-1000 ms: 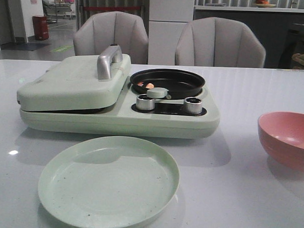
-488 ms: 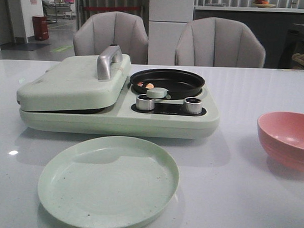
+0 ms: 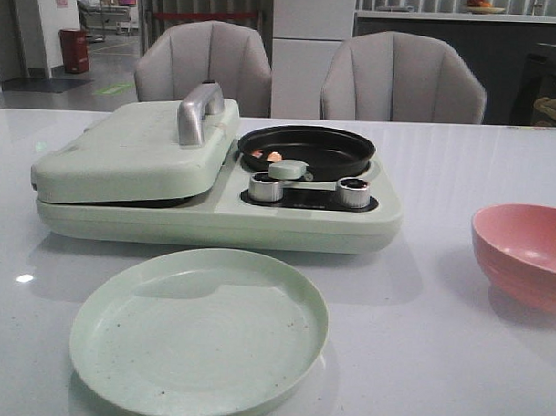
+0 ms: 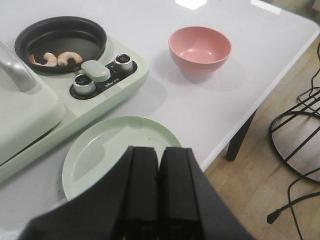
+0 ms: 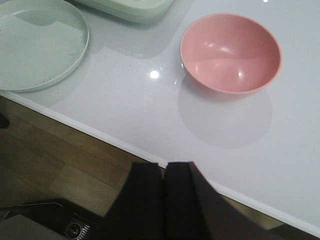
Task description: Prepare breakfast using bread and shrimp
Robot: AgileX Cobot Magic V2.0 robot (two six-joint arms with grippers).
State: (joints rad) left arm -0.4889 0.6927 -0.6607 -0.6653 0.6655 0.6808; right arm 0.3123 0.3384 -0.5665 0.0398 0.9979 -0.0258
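— What lies under you?

— A glossy white counter (image 3: 437, 360), with lamp glints on it. In the front view a pale green appliance (image 3: 214, 215) sits left of centre, its lid (image 3: 125, 152) down, a silver handle (image 3: 197, 109) on top. Beside the lid, at mid-frame, is a round black pan (image 3: 307, 150), and the shrimp (image 4: 56, 58) lie in it as small orange-pink curls near its left side. Two silver knobs (image 3: 267, 186) sit just in front of the pan.

— And the bread?

— I see none in any view.

— What else is on the counter?

— An empty pale green plate (image 3: 199, 330) in the lower centre of the front view, near the appliance. A pink bowl (image 3: 523, 253), empty too, is at the right edge, well apart from both.

— Your fingers?

— My left fingers (image 4: 159, 187) are pressed together with nothing between them, low in the left wrist view above the plate's near rim. My right fingers (image 5: 162, 197) are closed and empty as well, over the counter's edge, with wood floor (image 5: 50, 165) below.

— The room?

— Two grey padded chairs (image 3: 205, 64) behind the counter, a white cabinet (image 3: 311, 49) between them, and a red bin (image 3: 73, 50) far upper left. In the left wrist view black wire legs (image 4: 295, 140) stand on the floor at the right.
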